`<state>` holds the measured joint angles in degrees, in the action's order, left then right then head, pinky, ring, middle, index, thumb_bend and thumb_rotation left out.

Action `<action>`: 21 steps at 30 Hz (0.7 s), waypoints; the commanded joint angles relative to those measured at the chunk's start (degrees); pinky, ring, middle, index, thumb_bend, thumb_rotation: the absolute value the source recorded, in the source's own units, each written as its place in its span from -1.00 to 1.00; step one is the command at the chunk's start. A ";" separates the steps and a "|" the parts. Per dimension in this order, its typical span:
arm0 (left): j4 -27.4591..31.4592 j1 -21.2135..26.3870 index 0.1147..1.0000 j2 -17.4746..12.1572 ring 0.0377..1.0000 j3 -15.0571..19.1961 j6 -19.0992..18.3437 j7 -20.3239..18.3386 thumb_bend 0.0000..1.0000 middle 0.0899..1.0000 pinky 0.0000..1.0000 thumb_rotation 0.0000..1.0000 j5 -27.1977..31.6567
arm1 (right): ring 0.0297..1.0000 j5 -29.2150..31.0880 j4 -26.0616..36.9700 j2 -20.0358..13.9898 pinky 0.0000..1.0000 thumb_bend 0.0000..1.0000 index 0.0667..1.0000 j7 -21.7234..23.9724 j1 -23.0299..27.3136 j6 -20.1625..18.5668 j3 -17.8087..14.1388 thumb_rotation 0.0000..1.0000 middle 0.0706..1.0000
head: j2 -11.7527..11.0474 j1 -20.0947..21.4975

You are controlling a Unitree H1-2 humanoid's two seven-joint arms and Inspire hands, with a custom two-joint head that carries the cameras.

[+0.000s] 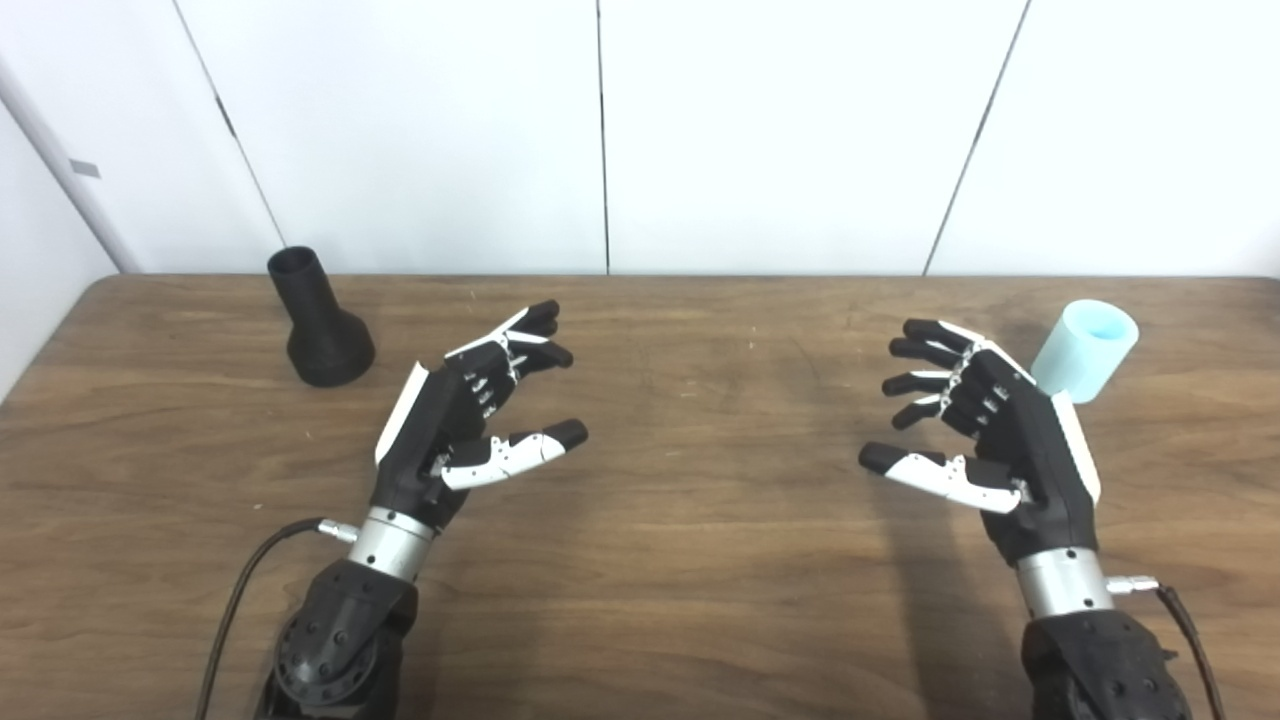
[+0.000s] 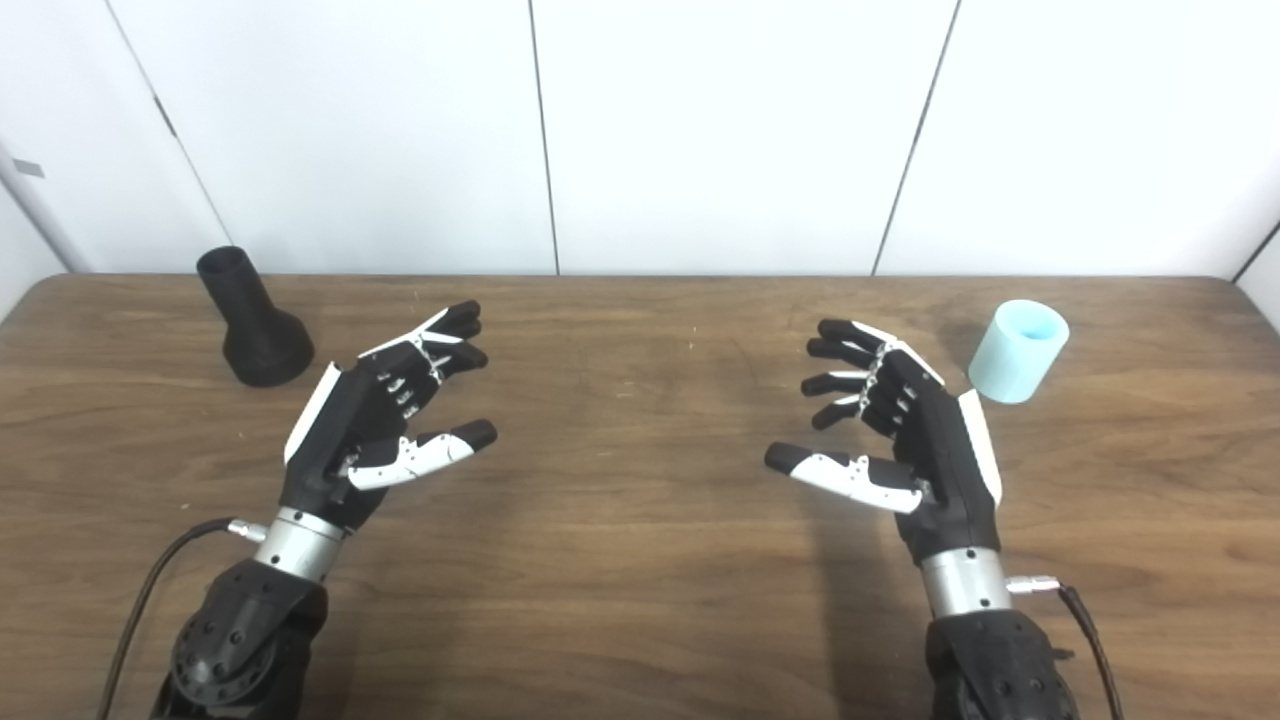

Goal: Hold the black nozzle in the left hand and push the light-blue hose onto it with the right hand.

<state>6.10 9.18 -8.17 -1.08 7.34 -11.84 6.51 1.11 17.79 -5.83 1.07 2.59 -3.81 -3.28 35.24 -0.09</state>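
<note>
Nothing done yet: left hand (image 1: 455, 425) & right hand (image 1: 985, 430) both spread, empty. Black nozzle (image 1: 318, 320) and light-blue hose (image 1: 1085, 350) sit untouched on table (image 1: 680, 560), well apart; grabbing + joining all remain.

A brown wooden table (image 1: 660, 560) is seen; a black nozzle (image 1: 317, 322) is stood upright on its wide base near the far left corner, and a light-blue hose (image 1: 1084, 350) piece is set upright near the far right

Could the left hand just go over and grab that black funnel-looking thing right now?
Probably yes. The left hand is open and holds nothing, and the black nozzle stands upright on the table, up and to its left, with only bare wood between them.
</note>
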 commanded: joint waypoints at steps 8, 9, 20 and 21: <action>1.44 2.05 0.54 -0.40 0.65 0.36 1.50 0.73 0.62 0.69 0.39 -0.88 -1.18 | 0.26 -0.22 2.49 -0.87 -0.02 0.53 0.46 1.03 1.55 1.15 0.56 -0.92 0.46 | 0.13 0.05; 1.36 2.05 0.64 -0.41 0.64 0.36 1.55 0.78 0.67 0.69 0.38 -0.86 -1.43 | 0.29 -0.41 2.45 -1.15 0.01 0.54 0.48 1.27 1.55 1.11 0.71 -0.90 0.49 | 0.15 0.02; 1.97 1.89 0.73 -0.35 0.65 0.12 0.48 0.47 0.71 0.74 0.38 -0.80 -1.51 | 0.72 -3.09 3.52 -2.47 0.45 0.66 0.47 1.52 1.30 0.28 0.79 -0.68 0.83 | 0.26 -0.02; 2.04 1.89 0.73 -0.38 0.65 0.13 0.40 0.43 0.71 0.74 0.38 -0.80 -1.44 | 0.73 -2.92 3.26 -1.97 0.46 0.64 0.34 1.04 1.33 0.87 0.56 -0.69 0.83 | 0.25 0.00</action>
<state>6.12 9.21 -8.18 -1.11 7.17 -11.47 4.71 -1.97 19.36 -8.34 2.86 2.59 -4.96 -2.32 35.42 -0.09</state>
